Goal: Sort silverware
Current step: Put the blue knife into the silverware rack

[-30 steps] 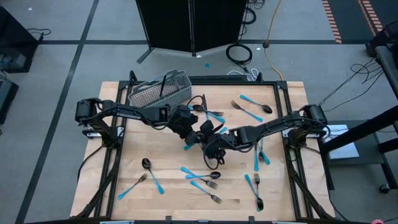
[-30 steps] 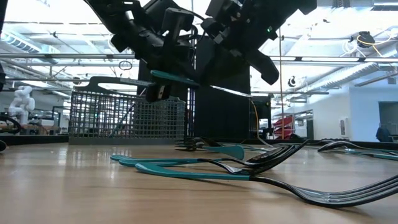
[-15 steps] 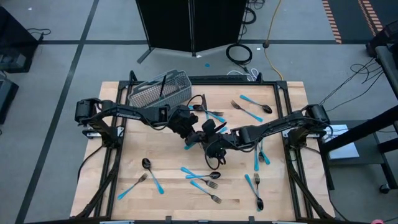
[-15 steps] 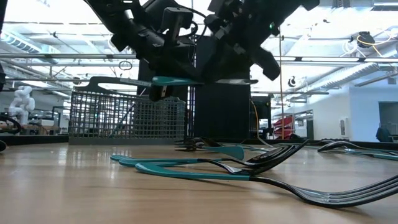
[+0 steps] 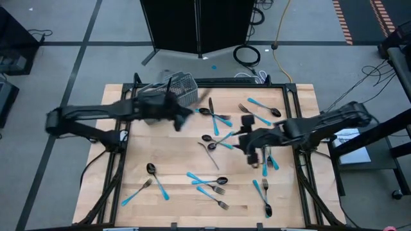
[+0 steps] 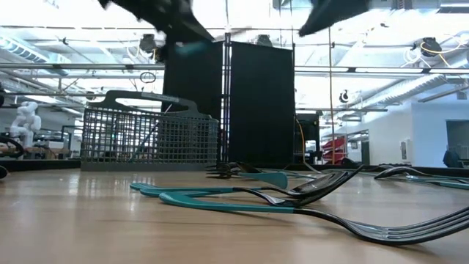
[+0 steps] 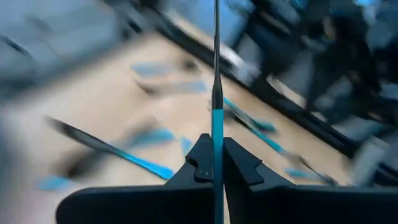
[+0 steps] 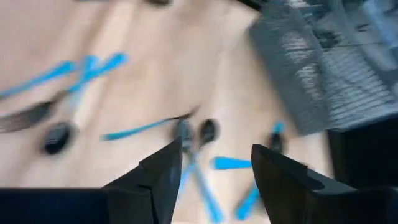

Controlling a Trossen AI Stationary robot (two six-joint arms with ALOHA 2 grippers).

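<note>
My left gripper (image 7: 217, 146) is shut on one piece of silverware (image 7: 216, 74) with a light-blue handle and a dark metal front part. In the high view this gripper (image 5: 182, 117) is blurred and sits right beside the grey wire-mesh basket (image 5: 166, 95) at the far left. My right gripper (image 8: 214, 152) stands open with nothing between its fingers, above the table's right half (image 5: 249, 142). Several more blue-handled forks and spoons lie flat on the wooden table (image 5: 128, 160), such as a spoon (image 5: 151, 169) and a fork (image 5: 217, 181). My left gripper pinches the piece's blue handle (image 7: 217, 163) between its two fingers. The piece runs along the fingers and sticks out forward past their tips, its dark metal end (image 7: 216, 50) farthest out. It is lifted clear of the table.
The basket (image 6: 150, 136) stands at the table's far left, a dark piece upright in it. Loose silverware lies in clusters at the middle (image 5: 215, 122), far right (image 5: 260, 109), near middle (image 5: 209, 186) and near right (image 5: 264, 196). A black panel (image 6: 260, 103) stands behind the table.
Both grippers had met over the table's middle, a blue-handled piece level between them. My right gripper has let go of it and drawn back toward the table's right edge. My left gripper has swung quickly up and toward the basket at the far left, carrying the piece.
</note>
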